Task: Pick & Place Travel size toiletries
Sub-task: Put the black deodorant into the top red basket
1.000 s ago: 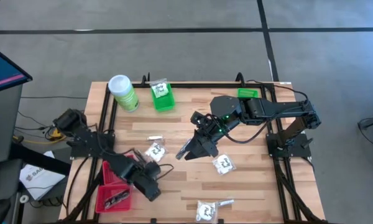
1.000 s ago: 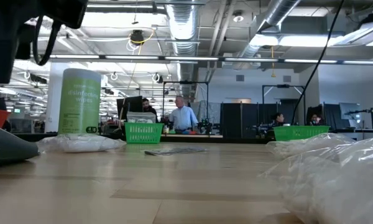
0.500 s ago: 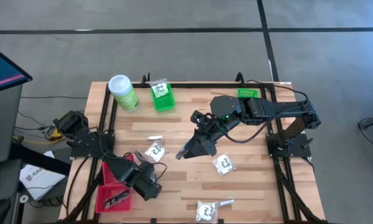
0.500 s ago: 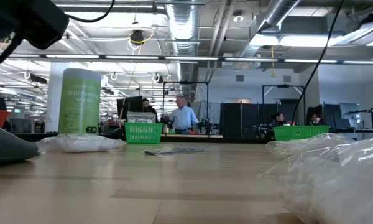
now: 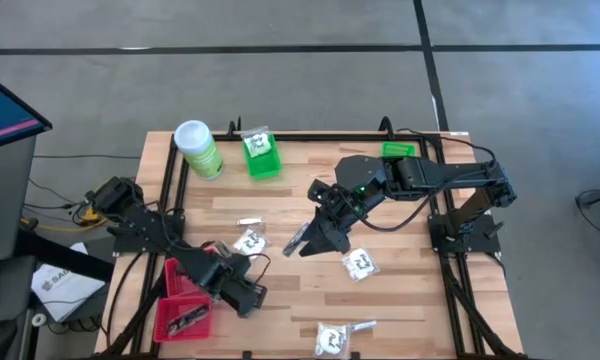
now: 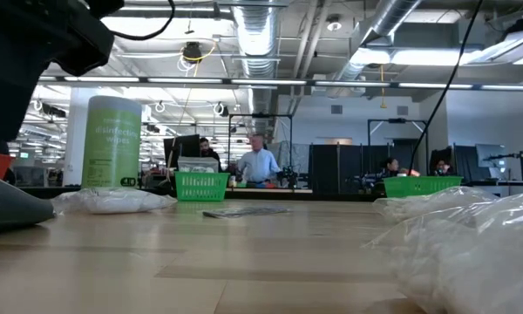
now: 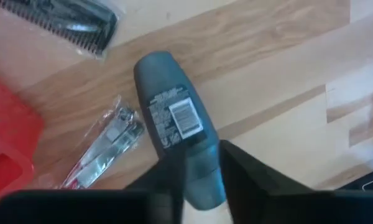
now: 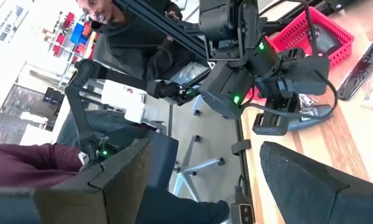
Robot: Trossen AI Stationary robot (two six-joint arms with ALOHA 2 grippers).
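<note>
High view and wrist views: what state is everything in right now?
canister: upright, lid on.
green basket: upright, white packet inside.
red basket: upright, something dark inside.
teal bottle: lying flat, label up.
right gripper: jaws open, empty.
left gripper: at the teal bottle.

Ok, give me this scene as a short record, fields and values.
left gripper: at the grey tube's end, by the red basket
right gripper: open, above mid-table, holding nothing
white packets: several loose on the table
green basket: one packet inside
</note>
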